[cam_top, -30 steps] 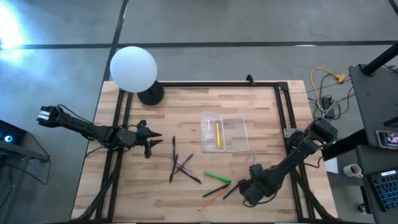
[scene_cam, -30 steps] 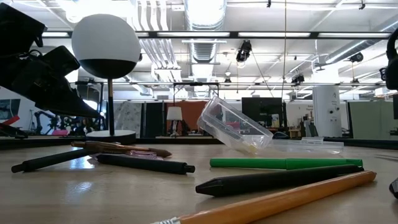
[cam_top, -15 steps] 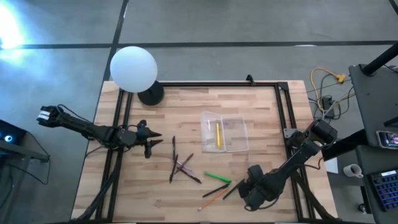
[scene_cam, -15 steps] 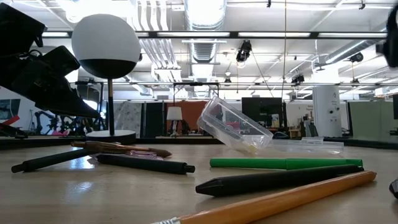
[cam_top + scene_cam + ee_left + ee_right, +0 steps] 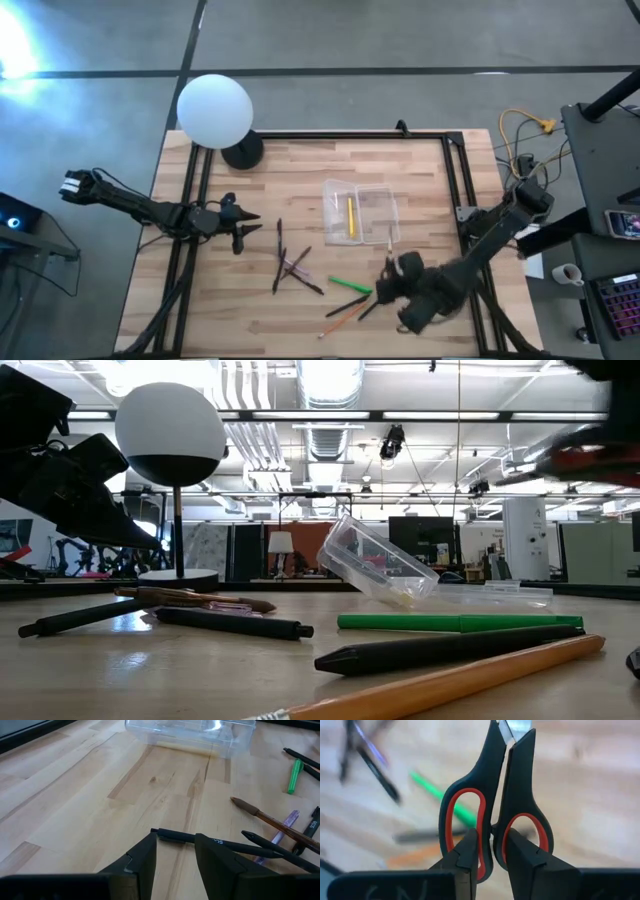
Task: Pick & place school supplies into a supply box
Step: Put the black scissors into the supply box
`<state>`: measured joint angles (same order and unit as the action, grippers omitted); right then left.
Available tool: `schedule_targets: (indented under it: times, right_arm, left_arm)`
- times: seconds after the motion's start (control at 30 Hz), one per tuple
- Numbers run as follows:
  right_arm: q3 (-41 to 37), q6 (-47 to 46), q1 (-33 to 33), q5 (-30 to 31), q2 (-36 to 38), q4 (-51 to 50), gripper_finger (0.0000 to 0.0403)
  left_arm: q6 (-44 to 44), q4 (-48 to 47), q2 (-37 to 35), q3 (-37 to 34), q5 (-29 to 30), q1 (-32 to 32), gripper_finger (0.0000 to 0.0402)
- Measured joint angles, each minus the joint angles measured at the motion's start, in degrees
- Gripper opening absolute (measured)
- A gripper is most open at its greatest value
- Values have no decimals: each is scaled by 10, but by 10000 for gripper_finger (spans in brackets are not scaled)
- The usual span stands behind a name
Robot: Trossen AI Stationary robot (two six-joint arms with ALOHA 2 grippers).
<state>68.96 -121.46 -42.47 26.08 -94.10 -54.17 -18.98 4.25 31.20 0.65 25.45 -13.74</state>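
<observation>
The clear supply box (image 5: 375, 214) lies open mid-table with a yellow stick (image 5: 350, 216) inside. On the wood nearer me lie a green marker (image 5: 350, 285), an orange pencil (image 5: 344, 320) and several dark pens (image 5: 290, 265). My right gripper (image 5: 398, 278) hovers just near of the box, shut on the red-and-black scissors (image 5: 390, 250), whose blades point toward the box. My left gripper (image 5: 240, 226) waits open by the table's left edge. One dark pen (image 5: 210, 840) lies just beyond its fingers, untouched. My right gripper pinches the scissors between its two fingers (image 5: 470, 851) at the handle end (image 5: 492, 827), where the two red-lined loops meet. The scissors run on in line with the fingers, shut blades (image 5: 512, 730) pointing away from the wrist. They are lifted clear of the table (image 5: 590, 460).
A white globe lamp (image 5: 214, 110) stands on its dark base (image 5: 243, 152) at the far left corner. Black frame rails (image 5: 455, 170) run along the table's far, left and right edges. Bare wood lies between the box and the lamp.
My right gripper, carrying the scissors, has swung quickly from near the table's near right part toward the far edge and slightly left, closing on the supply box. Its elbow has shifted right. The supplies on the table and my left arm have stayed still.
</observation>
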Motion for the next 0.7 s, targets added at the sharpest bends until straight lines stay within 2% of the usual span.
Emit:
schedule_targets:
  times: [0.1, 0.2, 0.37, 0.57, 0.7]
  right_arm:
    - [-19, 65, 53, 11, 28, 36, 60]
    - [-42, 177, 120, 11, 46, 121, 60]
    - [-73, 347, 239, -38, 45, 251, 60]
    - [-83, 441, 352, -101, 20, 263, 60]
    - [-83, 490, 395, -159, -5, 276, 60]
  left_arm:
    - [0, 0, 0, 0, 0, 0, 120]
    - [0, 0, 0, 0, 0, 0, 120]
    - [0, 0, 0, 0, 0, 0, 120]
    - [0, 0, 0, 0, 0, 0, 120]
    - [0, 0, 0, 0, 0, 0, 120]
